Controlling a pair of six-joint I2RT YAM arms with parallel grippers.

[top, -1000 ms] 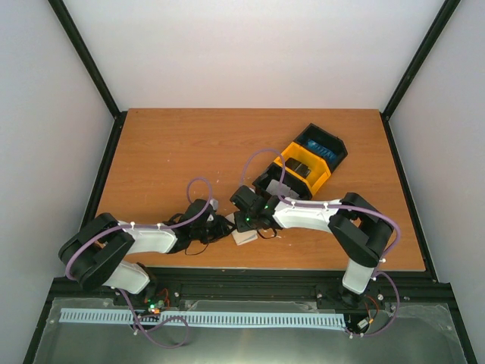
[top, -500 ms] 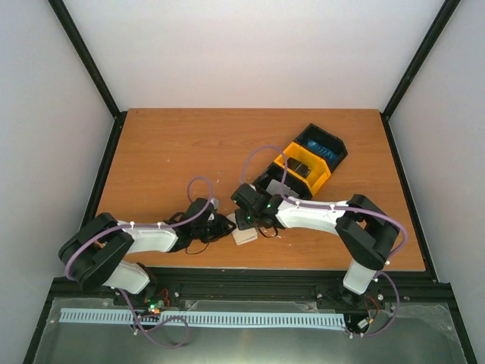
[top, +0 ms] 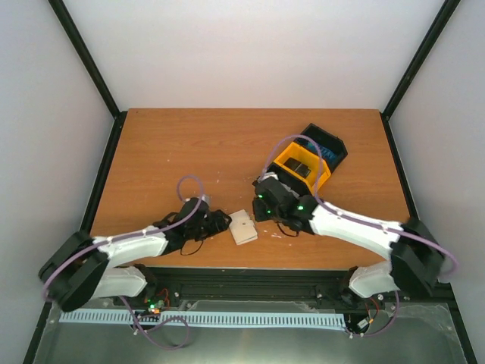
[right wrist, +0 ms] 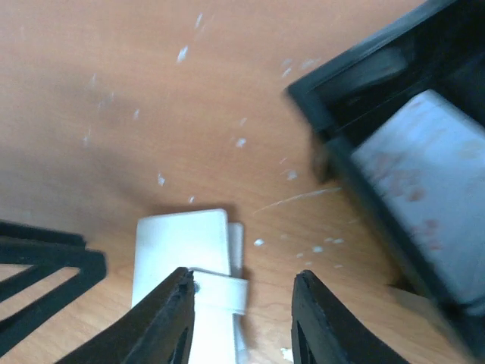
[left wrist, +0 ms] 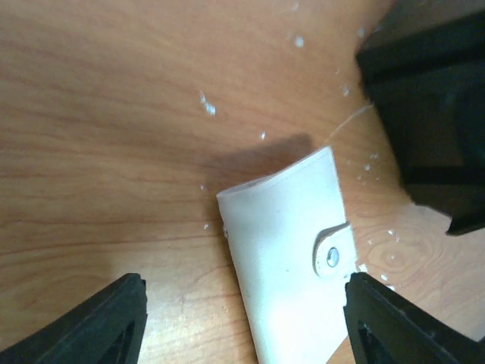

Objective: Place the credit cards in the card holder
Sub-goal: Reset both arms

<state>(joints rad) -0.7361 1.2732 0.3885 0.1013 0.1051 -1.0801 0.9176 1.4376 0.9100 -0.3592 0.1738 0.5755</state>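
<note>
Right, the card holder (top: 244, 227) lies flat on the table (top: 167, 152), folded shut with its snap tab across the face. It sits close to the near edge, between the two tools. Just to its left is the left gripper (top: 220, 221), its arm stretched low along the front edge. Its jaws are spread wide and grip nothing, and the holder lies on the wood apart from both fingertips. Just to the right is the right gripper (top: 267, 206), its forearm reaching in from the right corner, jaws parted and empty. One finger overlaps the holder's strap in the wrist view; it does not touch, being well above. Behind that wrist the black-and-yellow tray (top: 307, 161) sits angled, with a grey-white card (right wrist: 424, 189) in its nearest compartment. Bare wood opens across the far left.
</note>
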